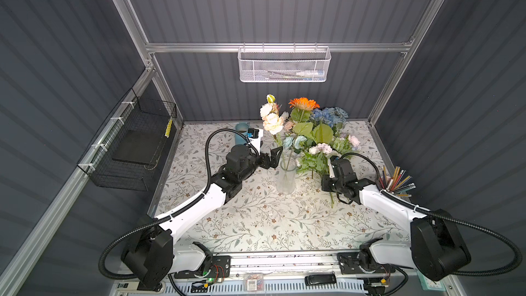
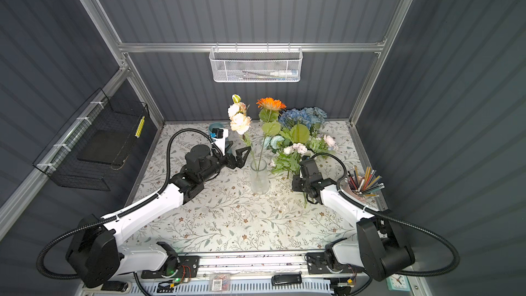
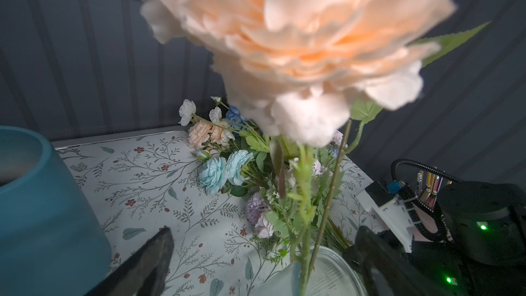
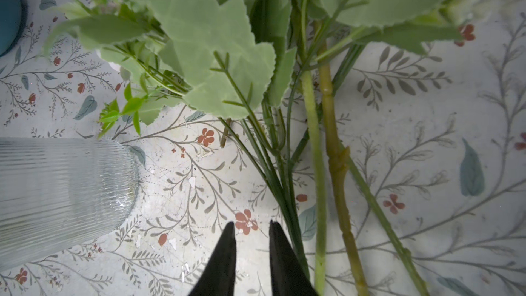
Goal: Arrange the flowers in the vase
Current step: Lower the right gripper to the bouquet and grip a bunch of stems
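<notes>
Ribbed glass vase (image 1: 287, 179) upright; peach roses (image 1: 271, 122), orange daisy (image 1: 303, 103) stood in it; other bunches (image 1: 321, 149) laid just beside.

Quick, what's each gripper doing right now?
Left gripper: wide open by the vase, holding nothing.
Right gripper: narrowly open, empty, beside the loose stems.
</notes>
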Robot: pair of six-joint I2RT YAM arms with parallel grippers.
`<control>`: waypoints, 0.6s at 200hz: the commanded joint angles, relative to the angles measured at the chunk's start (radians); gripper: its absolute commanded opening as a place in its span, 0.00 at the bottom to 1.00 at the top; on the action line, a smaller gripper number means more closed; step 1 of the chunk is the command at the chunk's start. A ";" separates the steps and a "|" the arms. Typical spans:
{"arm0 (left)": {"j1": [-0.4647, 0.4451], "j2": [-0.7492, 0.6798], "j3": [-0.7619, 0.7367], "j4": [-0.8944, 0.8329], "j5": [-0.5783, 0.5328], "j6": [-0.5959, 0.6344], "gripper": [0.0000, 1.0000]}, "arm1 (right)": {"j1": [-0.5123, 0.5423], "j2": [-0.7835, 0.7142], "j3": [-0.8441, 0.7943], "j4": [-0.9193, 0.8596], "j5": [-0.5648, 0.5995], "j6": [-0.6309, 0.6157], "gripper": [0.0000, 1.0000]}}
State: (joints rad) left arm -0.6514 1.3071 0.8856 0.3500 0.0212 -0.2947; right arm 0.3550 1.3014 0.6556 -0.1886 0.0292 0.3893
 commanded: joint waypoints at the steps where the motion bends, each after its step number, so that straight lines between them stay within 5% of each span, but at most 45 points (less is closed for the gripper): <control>1: 0.001 0.007 0.020 -0.008 -0.020 0.013 0.99 | -0.004 -0.007 0.028 -0.023 0.029 -0.001 0.29; 120: 0.001 0.009 0.023 -0.005 -0.023 0.007 0.99 | -0.006 0.121 0.074 0.003 0.067 -0.028 0.33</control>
State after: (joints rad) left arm -0.6514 1.3205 0.8856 0.3504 0.0135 -0.2951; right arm 0.3538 1.3933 0.6975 -0.1909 0.0788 0.3779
